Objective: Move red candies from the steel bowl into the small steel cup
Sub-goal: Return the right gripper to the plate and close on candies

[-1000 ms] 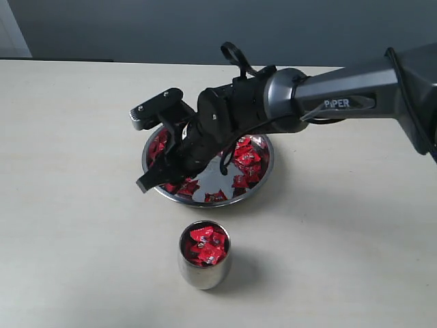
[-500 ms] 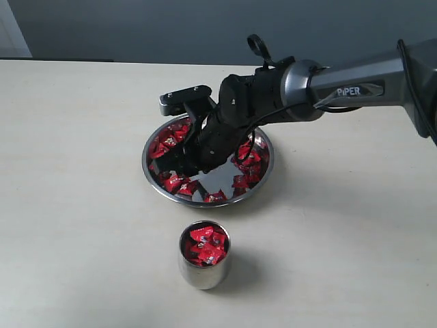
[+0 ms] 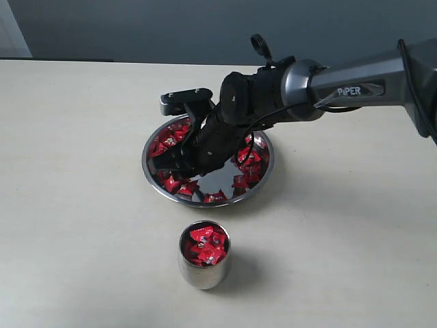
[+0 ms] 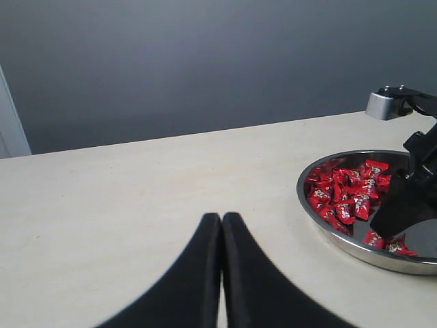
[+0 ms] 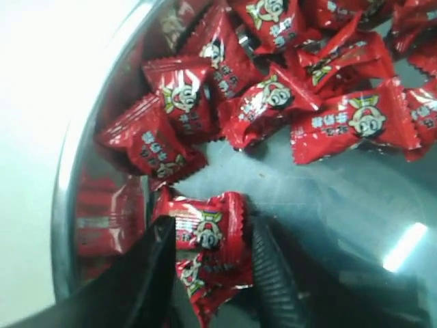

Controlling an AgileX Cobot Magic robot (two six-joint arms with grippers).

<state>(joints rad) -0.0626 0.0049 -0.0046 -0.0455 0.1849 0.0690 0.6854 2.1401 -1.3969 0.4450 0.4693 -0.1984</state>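
The steel bowl (image 3: 235,199) lies mid-table with red candies (image 3: 247,158) round its inside. My right gripper (image 3: 176,164) reaches down into its left half. In the right wrist view this gripper (image 5: 212,229) is open, its fingers straddling a red candy (image 5: 205,222) that lies on another on the bowl's floor near the rim (image 5: 65,205). The small steel cup (image 3: 203,270) stands in front of the bowl, filled with red candies (image 3: 206,246). My left gripper (image 4: 222,219) is shut and empty, above bare table to the left of the bowl (image 4: 355,251).
The right arm (image 3: 341,89) stretches in from the right edge, over the back of the bowl. A grey wall runs behind the table's far edge (image 3: 102,61). The cup stands close to the bowl's front rim.
The right gripper has moved from the bowl's left rim rightward and down among the candies, then nearly stopped. Its jaws stay equally wide. The cup and bowl have not moved.
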